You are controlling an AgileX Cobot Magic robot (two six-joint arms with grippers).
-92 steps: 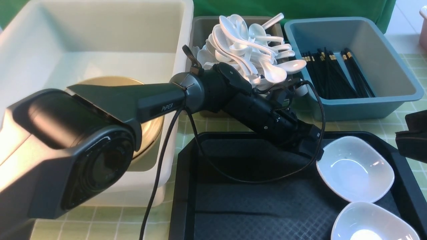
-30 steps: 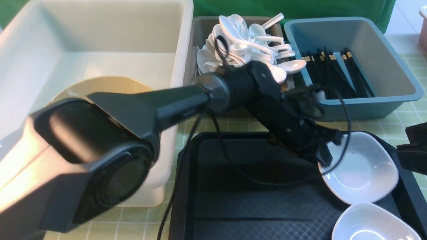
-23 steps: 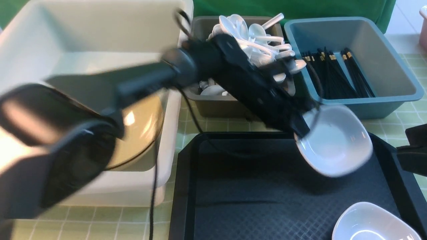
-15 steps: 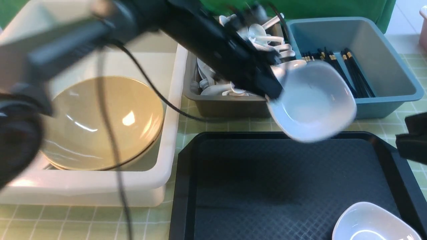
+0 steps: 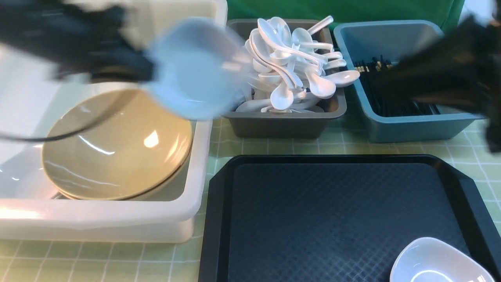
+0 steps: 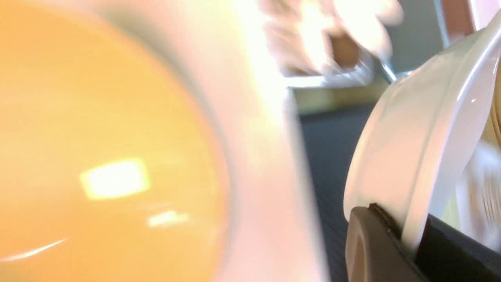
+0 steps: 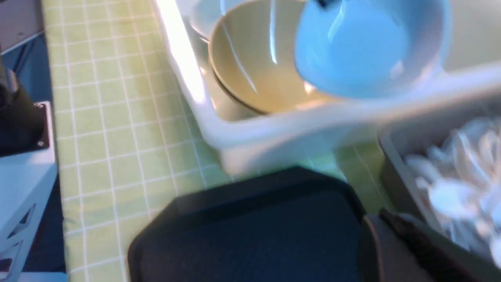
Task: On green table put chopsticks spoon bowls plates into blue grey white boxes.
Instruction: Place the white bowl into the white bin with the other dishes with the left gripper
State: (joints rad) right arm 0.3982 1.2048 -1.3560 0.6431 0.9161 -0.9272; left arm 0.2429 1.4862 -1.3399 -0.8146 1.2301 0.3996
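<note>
Front view: pinching plate (image 5: pixel 191 70) with left fingers (image 6: pixel 366 250) over white box (image 5: pixel 98 221); held tilted above bowls (image 5: pixel 117 149); clenching right fingers (image 7: pixel 391 250).

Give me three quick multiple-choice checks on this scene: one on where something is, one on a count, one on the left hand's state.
1. Where are the spoons?
A. in the blue box
B. in the grey box
C. in the white tub

2. How many white plates lie on the black tray?
A. none
B. one
C. three

3. The left hand is:
A. open and empty
B. shut on a spoon
C. shut on a white plate

Answers:
1 B, the spoons are heaped in the grey box.
2 B, a single plate sits at the tray's near right corner.
3 C, the left wrist view shows its fingers pinching the plate's rim.
</note>
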